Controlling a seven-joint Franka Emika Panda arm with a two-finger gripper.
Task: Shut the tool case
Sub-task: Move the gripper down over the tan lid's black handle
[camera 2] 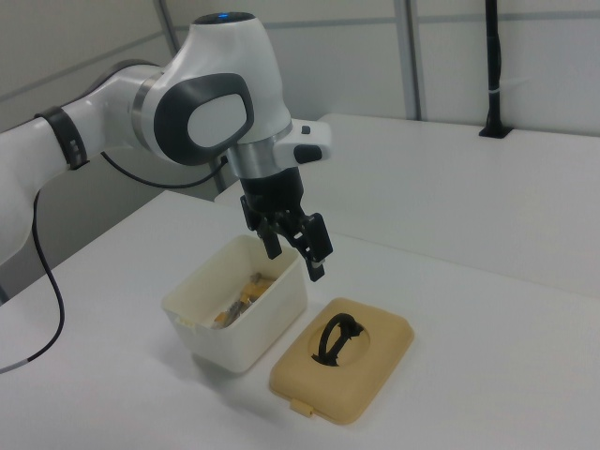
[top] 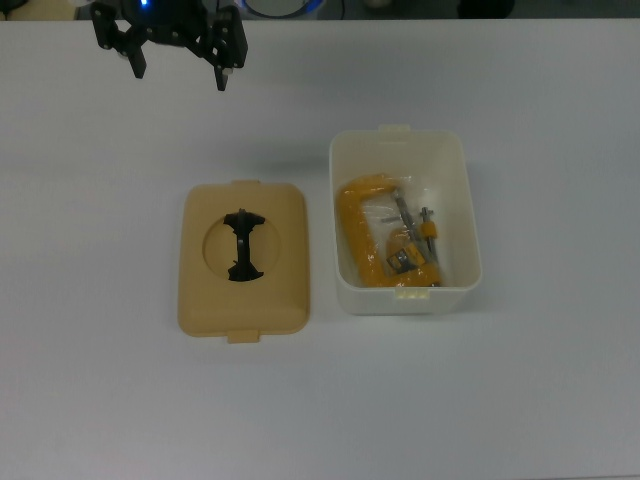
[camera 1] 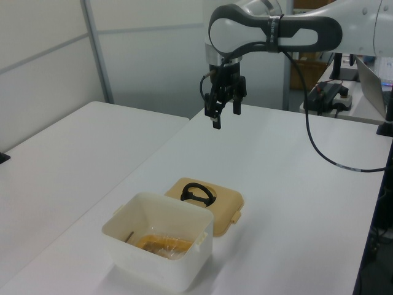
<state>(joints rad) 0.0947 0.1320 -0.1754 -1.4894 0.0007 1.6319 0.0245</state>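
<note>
We see a white bench (camera 1: 295,184), a second white table (camera 1: 73,147) at the left view's left, pale wall panels (camera 1: 153,55) behind, and a black post (camera 2: 493,66) standing far in the right view.

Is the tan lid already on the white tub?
No, the tan plastic lid lies flat on the table beside the open white plastic tub.

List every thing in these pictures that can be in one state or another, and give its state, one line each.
Tub: open, upright on the table, lid off.
Lid: flat on the table beside the tub, apart from it, handle side up.
Handle: standing up out of the lid's round recess.
Clamp: lying inside the tub.
Tool: open, empty, above the table, away from the lid.
</note>
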